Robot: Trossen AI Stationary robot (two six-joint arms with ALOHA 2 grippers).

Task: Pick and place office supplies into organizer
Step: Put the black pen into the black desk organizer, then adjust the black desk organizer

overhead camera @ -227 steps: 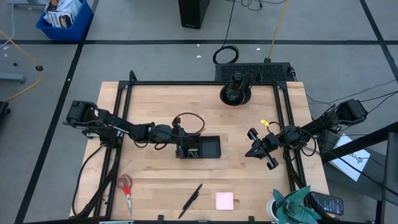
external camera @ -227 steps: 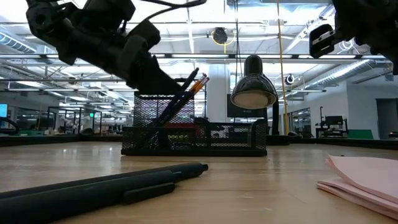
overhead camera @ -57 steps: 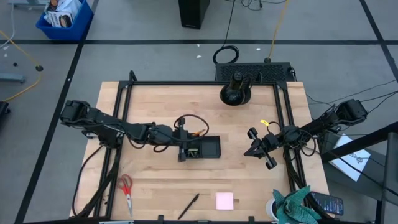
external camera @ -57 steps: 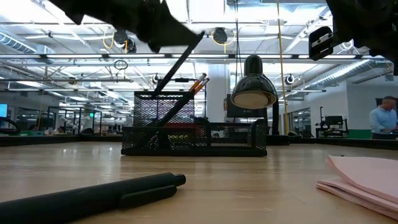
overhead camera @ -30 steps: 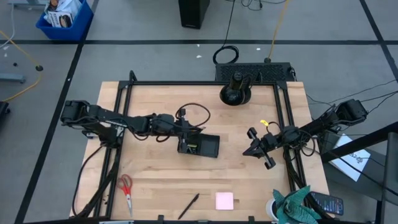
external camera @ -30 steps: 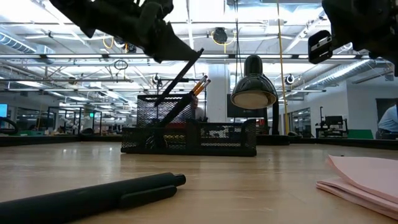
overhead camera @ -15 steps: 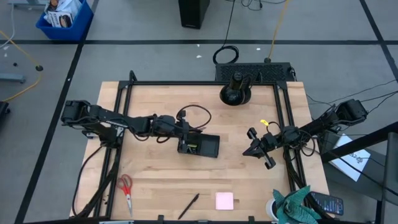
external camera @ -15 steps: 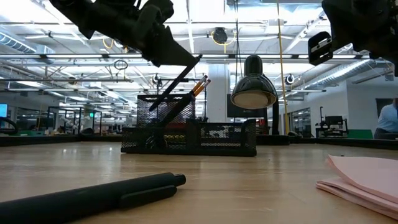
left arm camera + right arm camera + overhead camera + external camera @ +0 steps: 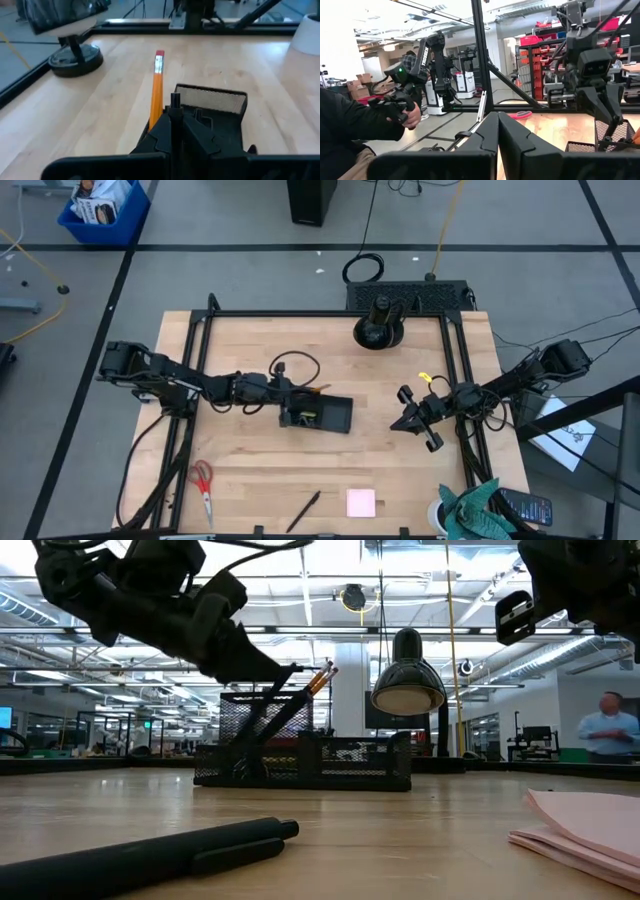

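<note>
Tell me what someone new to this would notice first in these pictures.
Probably the left tool, low over the black mesh organizer mid-table, shut on a black pen that slants into it beside an orange pencil. Next, the loose items along the near edge: red scissors, another pen and a pink sticky pad.

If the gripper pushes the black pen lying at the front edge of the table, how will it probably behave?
The black pen looks round and slim, so it would probably roll sideways. It seems stiff and light, likely skidding easily on the smooth wooden table.

Robotics lab, open hall with ceiling trusses (image 9: 470, 635), other robot arms (image 9: 432, 55), red parts bins (image 9: 535, 50)
</note>
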